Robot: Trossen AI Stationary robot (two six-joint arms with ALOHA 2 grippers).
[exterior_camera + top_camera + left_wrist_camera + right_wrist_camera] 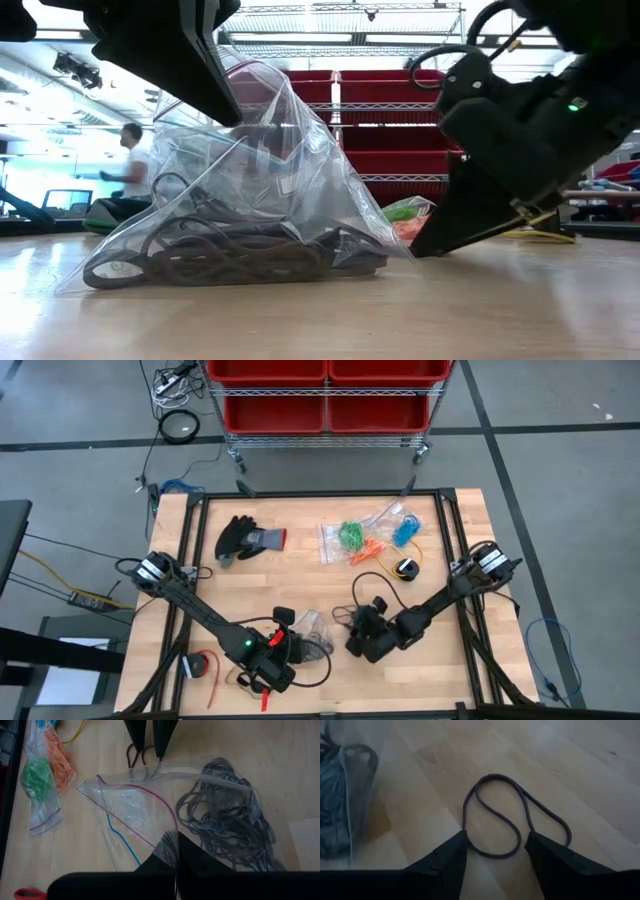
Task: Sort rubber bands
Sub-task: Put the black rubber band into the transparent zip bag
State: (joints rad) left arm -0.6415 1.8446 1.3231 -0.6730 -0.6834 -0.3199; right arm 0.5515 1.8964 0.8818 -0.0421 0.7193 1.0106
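While left hand (172,851) pinches clear bag (135,810), right hand (492,851) apart over black rubber band (512,817), gloves (245,538) aside.

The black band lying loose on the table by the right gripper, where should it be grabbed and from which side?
Probably from straight above, at the black band where its strands cross: it lies flat on the wood, and the open right gripper already straddles its near loop.

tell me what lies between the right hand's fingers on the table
A loose black rubber band lies on bare wood between the open right hand's fingers, shown in the right wrist view.
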